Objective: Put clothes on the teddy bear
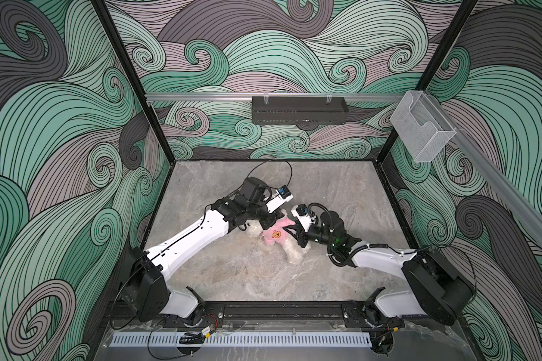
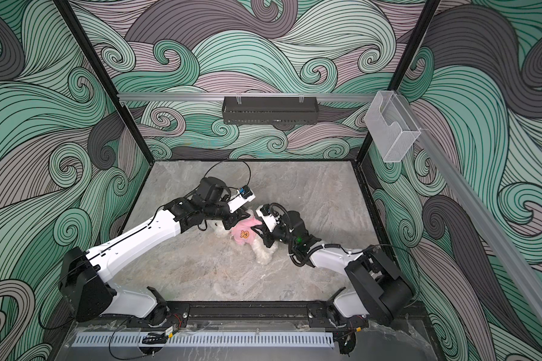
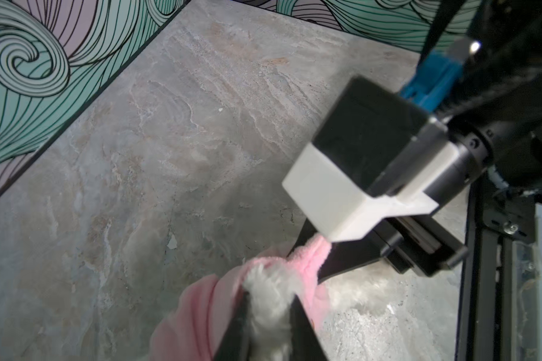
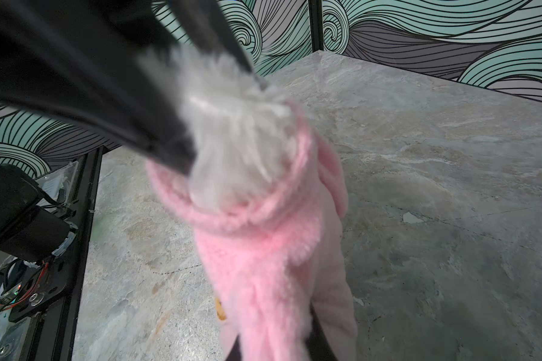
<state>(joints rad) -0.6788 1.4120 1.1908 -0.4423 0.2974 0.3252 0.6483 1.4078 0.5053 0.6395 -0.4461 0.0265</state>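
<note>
While the small fluffy white plush teddy bear (image 1: 294,254) lies on the grey stone-patterned tabletop (image 1: 232,281), its torso is covered by a pink fleece shirt (image 1: 274,236). White fur protruding from a shirt opening is clamped by the left gripper (image 3: 269,297); pink fabric is pinched by the right gripper (image 4: 276,337).

The table (image 1: 232,275) has a flat top with a grey and tan stone pattern. Near its middle, in both top views, lies the teddy bear (image 1: 294,254), white and fluffy, with a pink shirt (image 1: 274,236) over its body. Its legs rest on the stone, pointing toward the near edge; whether its head and shoulders touch the top cannot be told. In the left wrist view a small pale fleck (image 3: 171,242) marks the stone, perhaps a chip.
</note>
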